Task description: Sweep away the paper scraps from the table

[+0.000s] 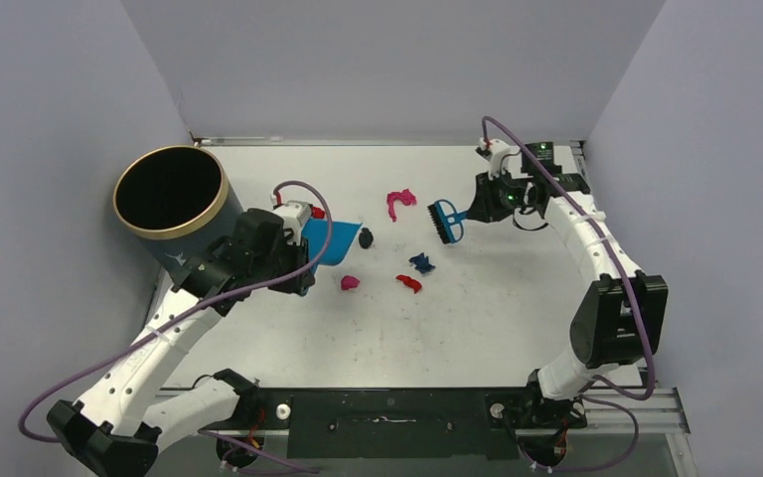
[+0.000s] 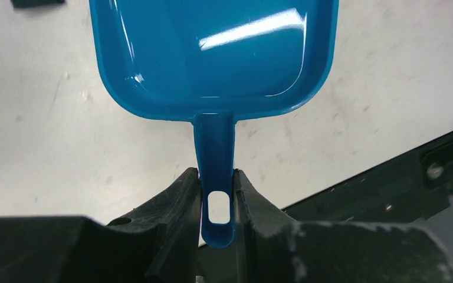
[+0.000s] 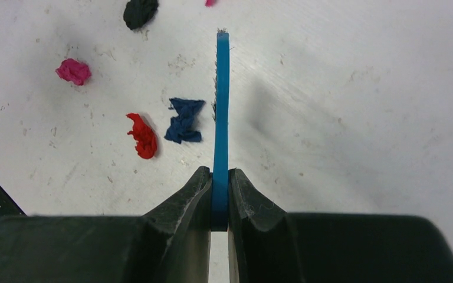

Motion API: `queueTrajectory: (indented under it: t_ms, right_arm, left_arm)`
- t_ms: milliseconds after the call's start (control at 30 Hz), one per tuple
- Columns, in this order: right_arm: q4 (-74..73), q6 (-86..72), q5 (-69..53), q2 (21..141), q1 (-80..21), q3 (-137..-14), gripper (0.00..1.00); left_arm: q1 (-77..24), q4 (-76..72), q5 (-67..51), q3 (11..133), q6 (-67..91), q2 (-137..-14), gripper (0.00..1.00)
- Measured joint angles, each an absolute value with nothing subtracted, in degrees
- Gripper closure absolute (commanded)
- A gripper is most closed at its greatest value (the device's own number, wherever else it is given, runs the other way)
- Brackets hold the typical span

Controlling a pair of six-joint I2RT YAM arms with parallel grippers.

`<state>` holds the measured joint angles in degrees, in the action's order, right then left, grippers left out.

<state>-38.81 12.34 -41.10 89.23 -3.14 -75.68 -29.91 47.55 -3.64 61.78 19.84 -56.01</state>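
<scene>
My left gripper [image 1: 301,237] [image 2: 217,174] is shut on the handle of a blue dustpan [image 1: 336,241] [image 2: 212,53], which sits at the table's [image 1: 477,328] left-middle. My right gripper [image 1: 481,207] [image 3: 220,174] is shut on a blue brush [image 1: 446,221] [image 3: 220,106], bristles down just right of the scraps. Between the two tools lie a large pink scrap [image 1: 399,203], a black one [image 1: 366,238] [image 3: 140,12], a dark blue one [image 1: 421,262] [image 3: 184,119], a red one [image 1: 409,283] [image 3: 143,135] and a small pink one [image 1: 350,282] [image 3: 74,71].
A large black cylindrical bin [image 1: 171,194] with a gold rim stands upright at the table's far left, behind my left arm. Pale grey walls close in the back and both sides. A black metal rail [image 1: 387,409] runs along the near edge.
</scene>
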Motion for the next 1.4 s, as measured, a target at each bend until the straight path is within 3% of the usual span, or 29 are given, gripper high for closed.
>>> queueTrajectory:
  t_ms: [233, 567, 967, 1400]
  right_arm:
    - [-43.62, 14.66, -32.18, 96.49, -14.44, -90.41, 0.95]
    - [-54.06, 24.80, -24.27, 114.63, -19.79, -119.81, 0.95]
    - [-60.47, 34.59, -7.92, 125.40, -35.40, -128.49, 0.95]
    - [-60.62, 35.33, -3.38, 131.72, -39.81, -129.67, 0.95]
  left_arm:
    - [-37.71, 62.85, 1.98, 61.87, 18.39, -63.46, 1.00]
    - [-48.56, 67.51, 9.02, 60.80, 25.02, -66.85, 1.00]
    - [-51.90, 64.42, 10.72, 55.99, 31.03, -72.79, 1.00]
    - [-52.49, 60.36, 10.13, 55.59, 32.53, -79.20, 1.00]
